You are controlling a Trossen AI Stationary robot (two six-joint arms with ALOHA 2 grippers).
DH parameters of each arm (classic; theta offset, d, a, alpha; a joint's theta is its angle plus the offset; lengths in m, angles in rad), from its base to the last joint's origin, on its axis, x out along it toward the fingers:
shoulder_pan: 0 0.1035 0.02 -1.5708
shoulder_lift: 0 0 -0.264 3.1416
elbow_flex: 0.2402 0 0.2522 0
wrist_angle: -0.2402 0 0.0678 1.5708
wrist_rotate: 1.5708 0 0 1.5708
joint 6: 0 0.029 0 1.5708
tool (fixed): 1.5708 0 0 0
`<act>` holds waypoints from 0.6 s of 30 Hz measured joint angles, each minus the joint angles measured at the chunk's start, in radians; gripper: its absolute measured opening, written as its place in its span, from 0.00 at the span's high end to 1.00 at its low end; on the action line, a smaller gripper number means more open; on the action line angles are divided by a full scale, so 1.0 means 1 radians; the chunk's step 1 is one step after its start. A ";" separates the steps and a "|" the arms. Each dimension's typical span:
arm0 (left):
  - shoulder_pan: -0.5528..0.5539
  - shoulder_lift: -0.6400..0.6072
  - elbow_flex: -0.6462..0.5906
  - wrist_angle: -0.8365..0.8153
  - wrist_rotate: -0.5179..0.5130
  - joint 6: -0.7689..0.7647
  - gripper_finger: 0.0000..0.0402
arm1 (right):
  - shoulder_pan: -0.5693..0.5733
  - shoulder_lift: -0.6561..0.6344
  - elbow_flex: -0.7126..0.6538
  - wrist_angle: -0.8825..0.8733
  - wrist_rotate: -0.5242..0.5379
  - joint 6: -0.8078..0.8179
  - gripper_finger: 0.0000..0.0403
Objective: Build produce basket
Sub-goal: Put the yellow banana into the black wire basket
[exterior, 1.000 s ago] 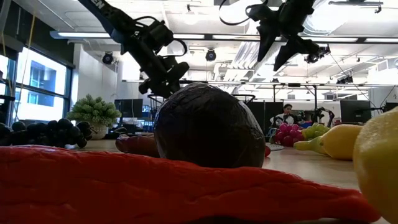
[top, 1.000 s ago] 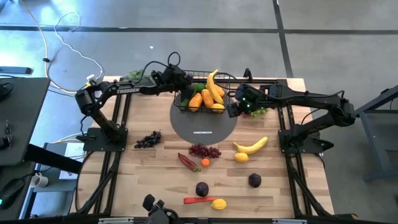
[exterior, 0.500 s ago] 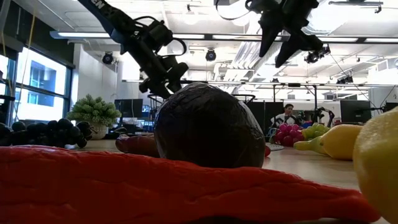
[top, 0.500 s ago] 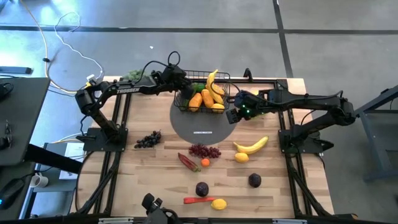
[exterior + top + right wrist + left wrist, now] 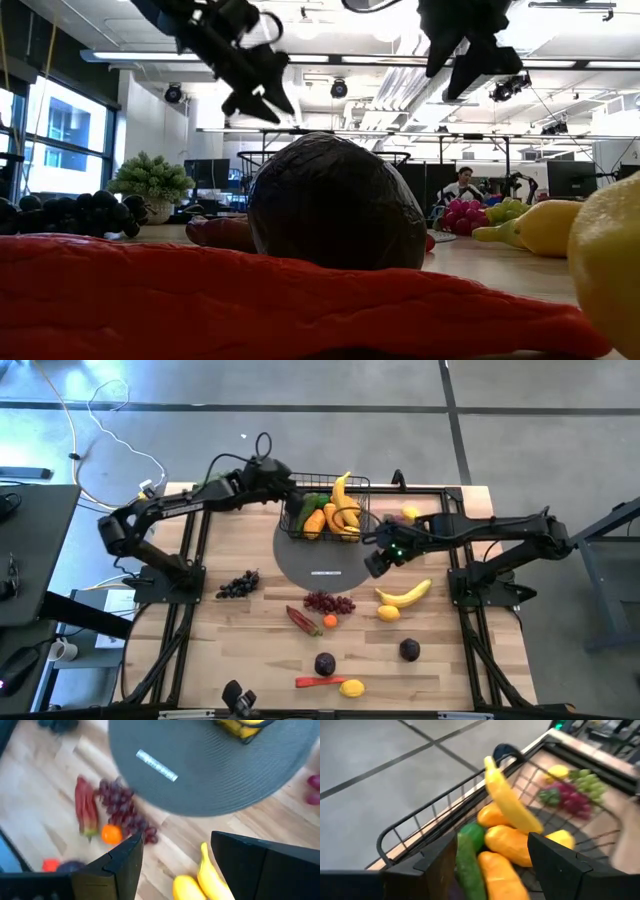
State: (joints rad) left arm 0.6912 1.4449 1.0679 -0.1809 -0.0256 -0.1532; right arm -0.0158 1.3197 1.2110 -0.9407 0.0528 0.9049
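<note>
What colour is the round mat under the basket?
Dark grey mat; clearest in the right wrist view.

The black wire basket (image 5: 325, 510) is seen upright at the far side of the bench, filled with a banana (image 5: 345, 500), orange pieces and a green cucumber (image 5: 469, 855). More produce is scattered nearer: red grapes (image 5: 328, 601), a second banana (image 5: 405, 595), a lemon (image 5: 351, 687).

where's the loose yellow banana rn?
High view: the yellow banana lies on the wooden table's right half, beside the small lemon.
</note>
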 joint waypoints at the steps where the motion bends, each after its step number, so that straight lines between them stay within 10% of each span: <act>1: -0.007 -0.016 0.000 -0.008 0.003 0.000 0.42 | 0.008 0.000 0.000 -0.001 -0.005 -0.016 0.46; 18: -0.212 -0.149 0.000 -0.191 0.059 -0.057 0.42 | 0.179 0.004 0.000 -0.149 -0.111 -0.050 0.41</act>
State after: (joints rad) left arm 0.4789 1.2961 1.0683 -0.3722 0.0338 -0.2106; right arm 0.1631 1.3241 1.2109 -1.0902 -0.0577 0.8552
